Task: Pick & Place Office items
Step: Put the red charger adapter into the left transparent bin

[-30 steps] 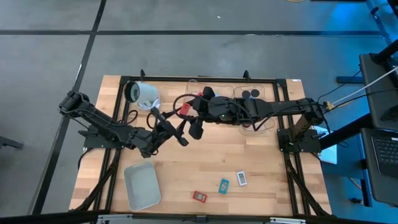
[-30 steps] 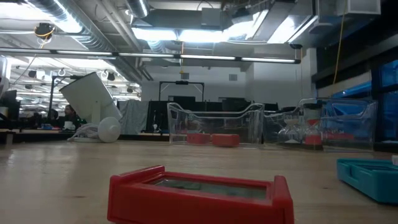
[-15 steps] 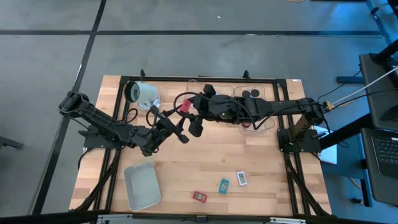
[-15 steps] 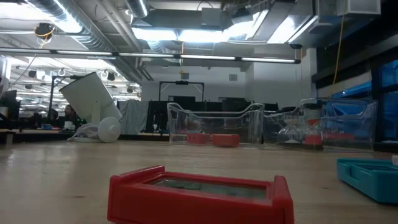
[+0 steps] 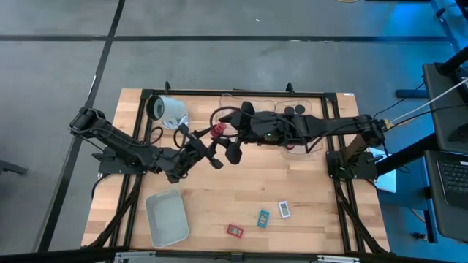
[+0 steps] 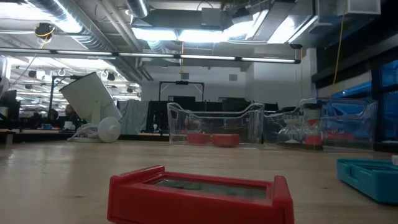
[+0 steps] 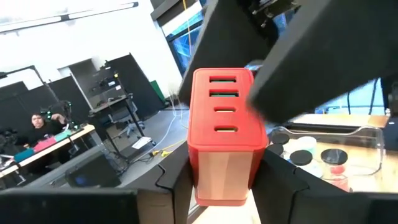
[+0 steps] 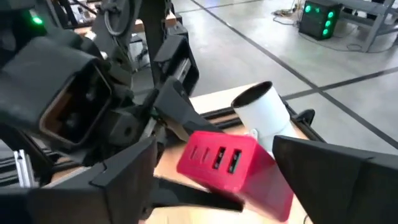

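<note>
A red block (image 5: 218, 130) with slots on one face is held up over the table's far middle by my left gripper (image 5: 213, 136), which is shut on it. In the left wrist view the block (image 7: 225, 106) stands upright between the fingers. My right gripper (image 5: 232, 131) is open right beside it, its fingers standing wide on either side of the block (image 8: 233, 165) without touching. A red card (image 5: 235, 230), a teal card (image 5: 262, 217) and a white card (image 5: 284, 210) lie flat near the near edge. My left gripper pinches the red block by its pale lower end (image 7: 224, 177) between its two fingers (image 7: 177, 186). The fingers come from the table's left, slanting upward. The block is lifted clear of the table, its red slotted end (image 7: 225, 93) pointing away from the gripper.
A large white cylinder (image 5: 167, 109) with a dark end lies at the far left. Clear bins (image 5: 257, 109) along the far edge hold black cylinders (image 5: 294, 110) and red pieces (image 6: 214, 139). A grey-white bin (image 5: 167, 218) sits near left. Bare wood spans the middle.
My right gripper has opened wider. The red block has passed from my right gripper to my left, about where it was.
</note>
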Robot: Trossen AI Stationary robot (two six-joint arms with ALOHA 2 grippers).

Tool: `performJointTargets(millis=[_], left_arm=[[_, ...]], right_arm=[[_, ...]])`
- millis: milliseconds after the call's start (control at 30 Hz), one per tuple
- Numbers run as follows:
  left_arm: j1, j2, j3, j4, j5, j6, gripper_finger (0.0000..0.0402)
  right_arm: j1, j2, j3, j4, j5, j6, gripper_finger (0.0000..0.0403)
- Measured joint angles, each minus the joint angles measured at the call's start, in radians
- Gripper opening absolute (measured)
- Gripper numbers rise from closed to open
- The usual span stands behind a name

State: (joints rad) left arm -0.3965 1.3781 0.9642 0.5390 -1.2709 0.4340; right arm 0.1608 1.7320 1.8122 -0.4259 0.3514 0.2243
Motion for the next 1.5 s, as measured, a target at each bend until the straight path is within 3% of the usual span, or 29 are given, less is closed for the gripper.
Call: performJointTargets(millis=[167,433,767,1167,1500], left_arm=[[0.0,-0.001,0.001,0.037,-0.007,0.043,0.0118],[0.039,-0.001,0.001,0.042,0.008,0.063,0.012],[0.273,0.018,0.002,-0.256,0.392,-0.333,0.0119],[0.67,0.246,0.005,-0.271,0.869,-0.68,0.0119],[0.761,0.385,0.018,-0.333,1.028,-0.761,0.0119]], right_arm=[[0.0,-0.055,0.0,-0.042,0.011,0.012,0.0348],[0.004,-0.209,0.0,-0.29,0.105,0.097,0.0347],[0.02,-0.257,0.001,-0.637,0.297,0.246,0.0335],[0.02,-0.256,0.0,-0.753,0.376,0.296,0.0334],[0.016,-0.256,0.0,-0.764,0.43,0.261,0.0334]])
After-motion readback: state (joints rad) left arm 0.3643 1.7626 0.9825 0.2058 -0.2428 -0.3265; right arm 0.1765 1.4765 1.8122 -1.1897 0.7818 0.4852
